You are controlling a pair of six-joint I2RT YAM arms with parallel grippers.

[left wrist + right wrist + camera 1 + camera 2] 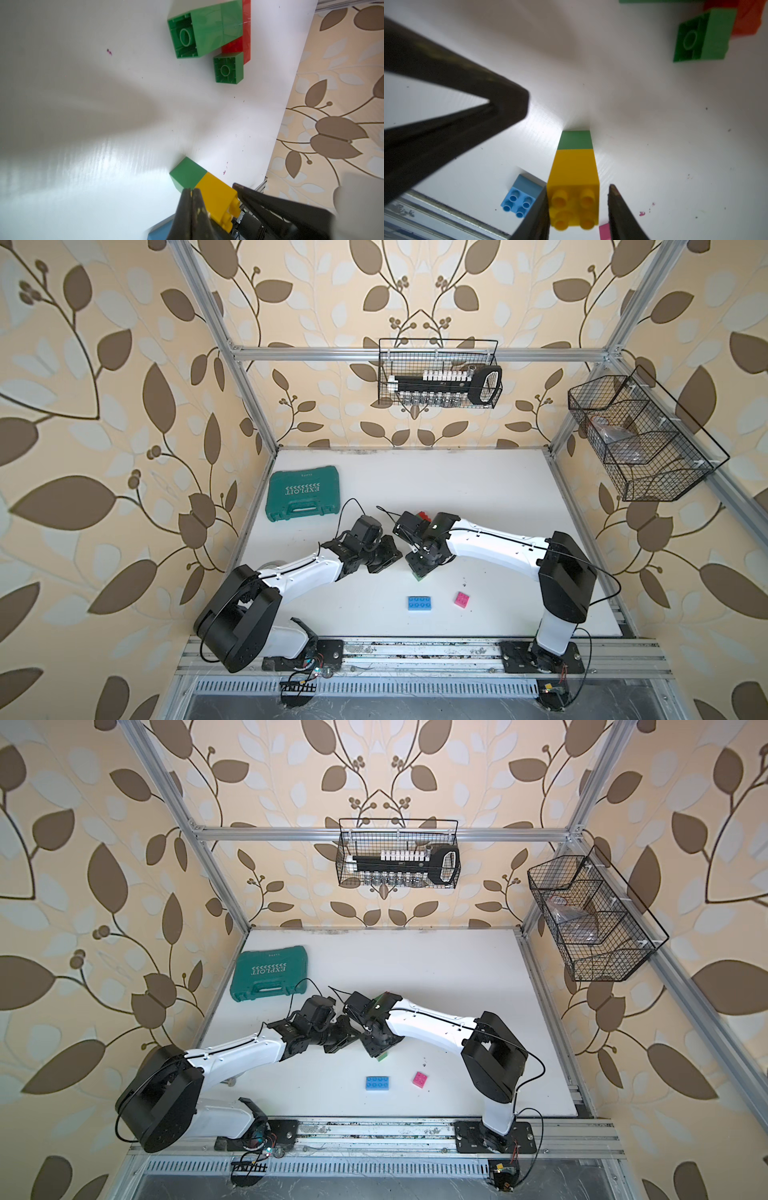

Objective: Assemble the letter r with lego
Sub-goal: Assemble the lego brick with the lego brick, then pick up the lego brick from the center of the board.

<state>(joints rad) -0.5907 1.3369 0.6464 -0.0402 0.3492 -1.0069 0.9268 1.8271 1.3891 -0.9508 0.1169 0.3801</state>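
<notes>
A yellow lego brick (575,170) sits on a green one (575,140), the pair standing on the white table. My right gripper (578,205) is open astride the yellow brick, with a gap showing beside one finger. My left gripper (191,190) is shut and empty, its tip a little clear of that stack (216,195). Further off lies a joined group of a big green brick (207,29), a red brick (245,31) and a small green brick (228,67). In both top views the arms hide most of this; only bits of green and red show.
A blue oblong brick (419,603) and a pink brick (462,599) lie loose near the table's front. The teal tool case (303,493) sits at the back left. Wire baskets (440,373) hang on the frame above the table.
</notes>
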